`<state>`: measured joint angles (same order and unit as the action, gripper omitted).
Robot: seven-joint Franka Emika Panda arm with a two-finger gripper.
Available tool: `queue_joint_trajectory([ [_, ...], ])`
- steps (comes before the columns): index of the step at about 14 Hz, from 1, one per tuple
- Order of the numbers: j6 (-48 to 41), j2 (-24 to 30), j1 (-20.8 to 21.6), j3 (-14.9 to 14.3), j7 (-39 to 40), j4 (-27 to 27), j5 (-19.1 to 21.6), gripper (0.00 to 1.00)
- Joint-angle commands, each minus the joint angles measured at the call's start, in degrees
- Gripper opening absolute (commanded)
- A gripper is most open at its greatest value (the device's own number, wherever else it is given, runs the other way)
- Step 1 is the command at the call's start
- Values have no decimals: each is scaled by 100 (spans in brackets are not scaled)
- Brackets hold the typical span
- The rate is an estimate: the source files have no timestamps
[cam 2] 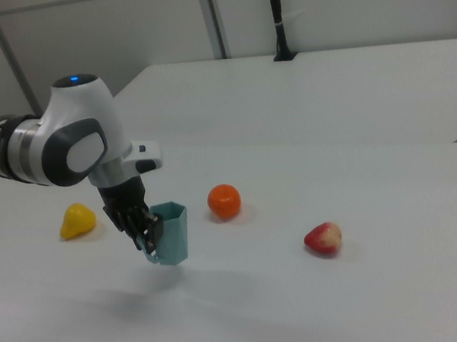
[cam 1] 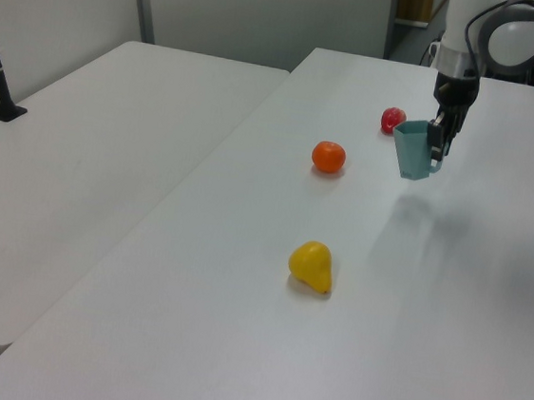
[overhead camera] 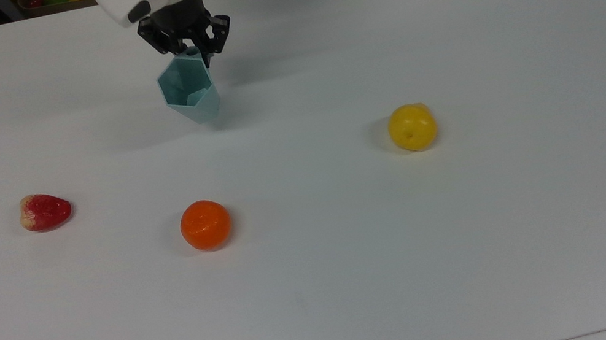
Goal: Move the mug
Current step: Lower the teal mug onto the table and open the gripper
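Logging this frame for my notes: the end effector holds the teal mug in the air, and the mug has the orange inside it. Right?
Not quite. The end effector does hold the mug in the air, but the orange lies on the table, apart from the mug, as the top view shows.

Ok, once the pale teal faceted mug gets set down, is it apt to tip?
Possibly. The pale teal faceted mug tapers to a narrow base, so it looks top-heavy. It hangs tilted from the gripper, pinched at the handle side, so it could land unevenly. It looks rigid.
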<state>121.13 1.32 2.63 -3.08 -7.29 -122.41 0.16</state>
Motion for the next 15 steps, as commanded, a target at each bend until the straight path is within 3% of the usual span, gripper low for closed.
queue_joint_trajectory([
  [1,419,-193,80,9,44,-73,-78,16],
  [11,447,-571,89,158,61,-55,-253,20],
  [14,447,-624,89,159,61,-55,-315,34],
  [15,447,-624,89,159,61,-55,-315,51],
])
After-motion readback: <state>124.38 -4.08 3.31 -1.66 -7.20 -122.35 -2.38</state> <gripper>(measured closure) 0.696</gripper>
